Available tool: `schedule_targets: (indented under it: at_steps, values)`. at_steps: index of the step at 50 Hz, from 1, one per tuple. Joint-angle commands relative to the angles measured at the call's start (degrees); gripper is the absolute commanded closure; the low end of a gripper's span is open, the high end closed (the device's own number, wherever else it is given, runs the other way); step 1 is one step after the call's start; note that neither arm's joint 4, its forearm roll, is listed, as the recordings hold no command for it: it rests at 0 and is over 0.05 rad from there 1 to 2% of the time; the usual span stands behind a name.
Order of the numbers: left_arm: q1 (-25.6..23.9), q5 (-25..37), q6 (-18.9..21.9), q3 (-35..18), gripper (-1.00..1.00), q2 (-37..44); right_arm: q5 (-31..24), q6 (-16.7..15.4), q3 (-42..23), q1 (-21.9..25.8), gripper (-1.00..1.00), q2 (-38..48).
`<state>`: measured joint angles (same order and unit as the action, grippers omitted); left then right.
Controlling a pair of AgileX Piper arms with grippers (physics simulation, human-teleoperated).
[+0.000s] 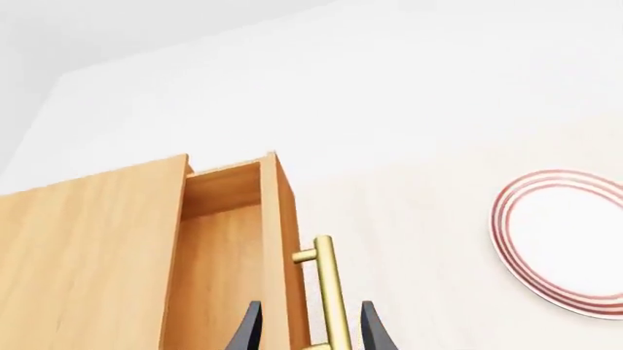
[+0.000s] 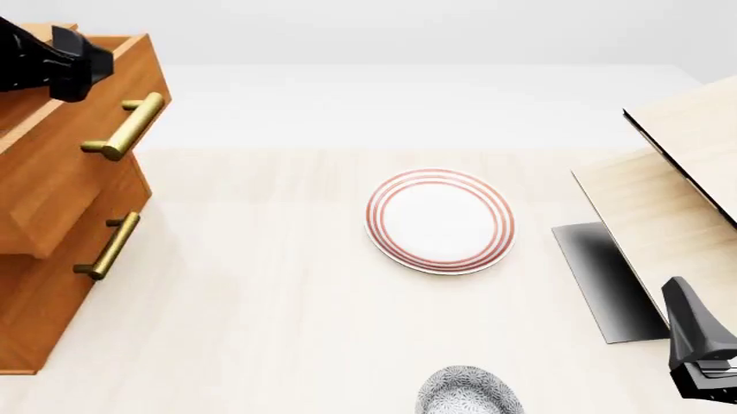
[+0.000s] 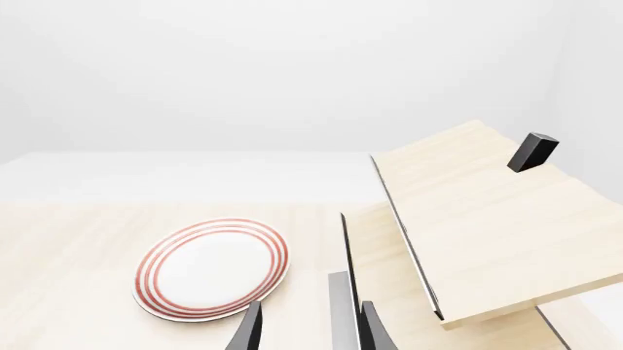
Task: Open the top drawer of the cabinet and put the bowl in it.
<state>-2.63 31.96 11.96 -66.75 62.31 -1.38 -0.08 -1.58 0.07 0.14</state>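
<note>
The orange-brown cabinet [image 2: 40, 285] stands at the table's left edge. Its top drawer [image 2: 69, 164] is pulled partly out, and its brass handle [image 2: 124, 128] faces the table. In the left wrist view the drawer's inside [image 1: 224, 240] shows behind its front panel. My left gripper [image 2: 58, 62] is open above the drawer's front. In its own view the gripper [image 1: 311, 306] has the handle [image 1: 329, 284] between its spread fingers, and I cannot tell if they touch. The speckled bowl [image 2: 467, 392] sits at the near edge. My right gripper [image 2: 695, 332] is open and empty, to the right of the bowl.
A flat white red-ringed plate [image 2: 440, 220] lies mid-table and shows in both wrist views [image 1: 570, 244] [image 3: 212, 268]. A pale light-wood box [image 2: 674, 207] with a tilted lid stands at the right, just ahead of my right gripper [image 3: 311, 306]. The second drawer's handle [image 2: 110, 246] is below.
</note>
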Motion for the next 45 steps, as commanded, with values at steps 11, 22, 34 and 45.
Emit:
schedule_targets:
  at_steps: [11,22,34,45]
  values:
    - [2.02,7.93,-7.30,-9.37,-1.00,6.72,0.44,0.02,0.40,-0.02,-1.00,0.08]
    - [2.92,10.70,-11.15,-12.84,-1.00,9.81,0.44,0.01,0.40,-0.03,-1.00,0.08]
    - [2.97,11.83,-12.88,-15.98,-1.00,11.84,0.44,0.02,0.40,-0.02,-1.00,0.08]
    - [3.29,12.00,-13.22,-17.21,-1.00,13.54,0.44,0.01,0.40,-0.02,-1.00,0.08]
